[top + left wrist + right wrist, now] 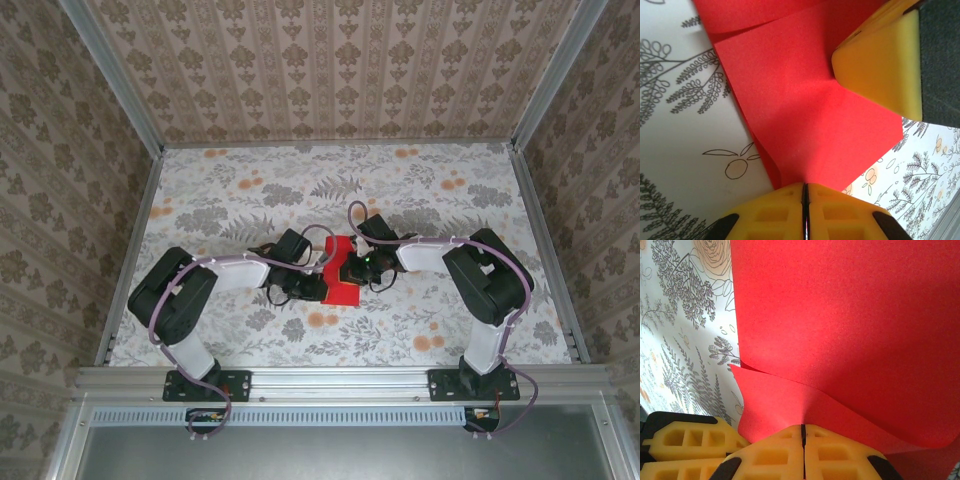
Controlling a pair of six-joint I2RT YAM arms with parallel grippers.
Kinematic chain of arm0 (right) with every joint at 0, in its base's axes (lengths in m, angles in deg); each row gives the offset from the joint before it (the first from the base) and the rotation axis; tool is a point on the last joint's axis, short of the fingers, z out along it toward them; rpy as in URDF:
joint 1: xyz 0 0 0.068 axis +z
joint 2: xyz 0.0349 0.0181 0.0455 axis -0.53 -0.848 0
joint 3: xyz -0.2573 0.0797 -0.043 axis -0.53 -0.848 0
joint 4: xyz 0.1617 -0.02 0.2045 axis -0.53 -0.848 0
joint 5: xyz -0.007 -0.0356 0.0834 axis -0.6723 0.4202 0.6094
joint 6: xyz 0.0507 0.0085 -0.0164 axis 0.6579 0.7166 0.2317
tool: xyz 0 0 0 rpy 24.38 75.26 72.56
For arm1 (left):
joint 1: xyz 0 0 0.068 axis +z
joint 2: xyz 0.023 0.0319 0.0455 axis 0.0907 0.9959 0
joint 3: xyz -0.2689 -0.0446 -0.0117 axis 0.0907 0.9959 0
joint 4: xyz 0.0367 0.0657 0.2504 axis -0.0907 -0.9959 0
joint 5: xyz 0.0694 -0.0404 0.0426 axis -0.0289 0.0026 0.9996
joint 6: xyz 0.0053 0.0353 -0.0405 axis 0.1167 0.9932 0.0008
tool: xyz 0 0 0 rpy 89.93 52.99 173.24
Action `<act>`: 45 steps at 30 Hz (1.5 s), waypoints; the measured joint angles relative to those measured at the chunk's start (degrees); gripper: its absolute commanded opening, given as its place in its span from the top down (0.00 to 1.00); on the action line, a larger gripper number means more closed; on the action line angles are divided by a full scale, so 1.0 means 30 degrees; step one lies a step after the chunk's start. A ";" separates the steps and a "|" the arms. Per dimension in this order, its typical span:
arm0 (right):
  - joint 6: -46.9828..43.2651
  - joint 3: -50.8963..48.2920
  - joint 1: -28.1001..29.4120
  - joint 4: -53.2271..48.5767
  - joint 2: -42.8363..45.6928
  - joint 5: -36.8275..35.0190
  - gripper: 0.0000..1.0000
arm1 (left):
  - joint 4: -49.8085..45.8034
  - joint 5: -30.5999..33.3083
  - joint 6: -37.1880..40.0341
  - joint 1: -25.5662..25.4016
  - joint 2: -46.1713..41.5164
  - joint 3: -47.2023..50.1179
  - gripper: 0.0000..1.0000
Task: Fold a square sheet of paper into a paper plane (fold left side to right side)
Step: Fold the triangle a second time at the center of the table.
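The square sheet of paper [341, 291] is bright red and sits mid-table between both arms, partly folded over on itself. In the left wrist view the paper [805, 110] runs straight into my left gripper [804, 186], whose jaws are pressed together on its edge. My right gripper [803, 427] is likewise shut on a lower layer of the paper [840, 315], with an upper layer curving above it. The two grippers meet at the sheet, left gripper [316, 286] on its left side and right gripper [353, 272] on its right. The right gripper's yellow fingers [880, 65] rest on the sheet.
The table [250, 190] wears a floral cloth and is fenced by an aluminium frame [530, 200] with patterned walls behind. A metal rail [340, 380] carries the arm bases along the near edge. The left gripper's fingers [685, 442] sit close beside the right one.
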 measured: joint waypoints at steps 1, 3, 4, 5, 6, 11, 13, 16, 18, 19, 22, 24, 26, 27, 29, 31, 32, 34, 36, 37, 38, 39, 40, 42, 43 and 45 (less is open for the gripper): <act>-0.0022 0.0000 0.0000 0.0000 0.0007 0.0000 0.92 | 0.0000 0.0029 0.0007 0.0000 0.0000 -0.0007 0.90; -0.0204 0.0000 0.0000 -0.0022 0.0058 -0.0007 0.93 | -0.0015 0.0124 0.0015 -0.0044 0.0000 -0.0007 0.90; -0.0379 0.0000 0.0000 -0.0189 0.0138 -0.0022 0.93 | -0.0044 0.0204 0.0015 -0.0124 0.0000 -0.0022 0.90; -0.0510 0.0000 0.0000 -0.0386 0.0270 -0.0044 0.93 | -0.0080 0.0321 0.0022 -0.0182 0.0000 -0.0051 0.90; -0.0612 0.0000 0.0000 -0.0605 0.0393 -0.0051 0.93 | -0.0131 0.0415 0.0022 -0.0248 0.0000 -0.0080 0.90; -0.1457 0.0000 0.0248 -0.1960 0.1770 -0.0168 0.93 | -0.0554 0.1100 0.0095 -0.0539 -0.0036 -0.0321 0.90; -0.1581 0.0000 0.0495 -0.2229 0.2062 -0.0153 0.94 | -0.0670 0.1253 0.0102 -0.0634 -0.0036 -0.0393 0.91; -0.1668 0.0000 0.0925 -0.2331 0.2084 -0.0153 0.94 | -0.0823 0.1479 0.0168 -0.0743 -0.0036 -0.0474 0.91; -0.1668 0.0117 0.1166 -0.2382 0.1974 -0.0080 0.93 | -0.0918 0.1603 0.0219 -0.0772 -0.0036 -0.0546 0.91; -0.1668 0.0284 0.1275 -0.2390 0.1836 -0.0015 0.93 | -0.0940 0.1647 0.0233 -0.0787 -0.0044 -0.0554 0.91; -0.1668 0.0874 0.1508 -0.2419 0.1231 0.0138 0.93 | -0.0998 0.1705 0.0299 -0.0838 -0.0036 -0.0583 0.91; -0.1661 0.1180 0.1574 -0.2404 0.0896 0.0146 0.93 | -0.1071 0.1807 0.0313 -0.0889 -0.0044 -0.0641 0.91; -0.1661 0.1333 0.1639 -0.2404 0.0670 0.0146 0.93 | -0.1158 0.1872 0.0335 -0.0903 -0.0044 -0.0685 0.91; -0.1661 0.1377 0.1639 -0.2404 0.0568 0.0153 0.93 | -0.1173 0.1902 0.0364 -0.0925 -0.0036 -0.0692 0.91; -0.1668 0.1428 0.1639 -0.2455 0.0372 0.0146 0.93 | -0.1202 0.1953 0.0372 -0.0933 -0.0036 -0.0707 0.91; -0.1668 0.1457 0.1639 -0.2477 0.0240 0.0146 0.93 | -0.1209 0.1974 0.0379 -0.0933 -0.0036 -0.0714 0.91; -0.1668 0.1457 0.1639 -0.2506 0.0182 0.0146 0.93 | -0.1217 0.1982 0.0379 -0.0954 -0.0036 -0.0721 0.91; -0.1668 0.1457 0.1639 -0.2514 0.0109 0.0146 0.93 | -0.1282 0.2055 0.0379 -0.1013 -0.0036 -0.0765 0.91; -0.1668 0.1457 0.1639 -0.2572 0.0058 0.0146 0.93 | -0.1341 0.2113 0.0386 -0.1020 -0.0036 -0.0794 0.91; -0.1668 0.1457 0.1639 -0.2645 0.0036 0.0146 0.93 | -0.1341 0.2120 0.0386 -0.1020 -0.0036 -0.0794 0.91; -0.1676 0.1457 0.1639 -0.2681 -0.0022 0.0138 0.93 | -0.1348 0.2120 0.0386 -0.1027 -0.0036 -0.0794 0.91; -0.1683 0.1457 0.1639 -0.2703 -0.0073 0.0138 0.93 | -0.1348 0.2127 0.0386 -0.1035 -0.0036 -0.0801 0.91; -0.1727 0.1464 0.1639 -0.2747 -0.0168 0.0138 0.93 | -0.1362 0.2135 0.0386 -0.1035 -0.0036 -0.0809 0.91; -0.1814 0.1486 0.1639 -0.2863 -0.0401 0.0131 0.93 | -0.1370 0.2171 0.0386 -0.1035 -0.0036 -0.0809 0.91; -0.1872 0.1559 0.1639 -0.2958 -0.0488 0.0146 0.93 | -0.1384 0.2186 0.0386 -0.1035 -0.0036 -0.0823 0.91; -0.1945 0.1727 0.1639 -0.3147 -0.0554 0.0109 0.93 | -0.1421 0.2186 0.0386 -0.1035 -0.0036 -0.0845 0.91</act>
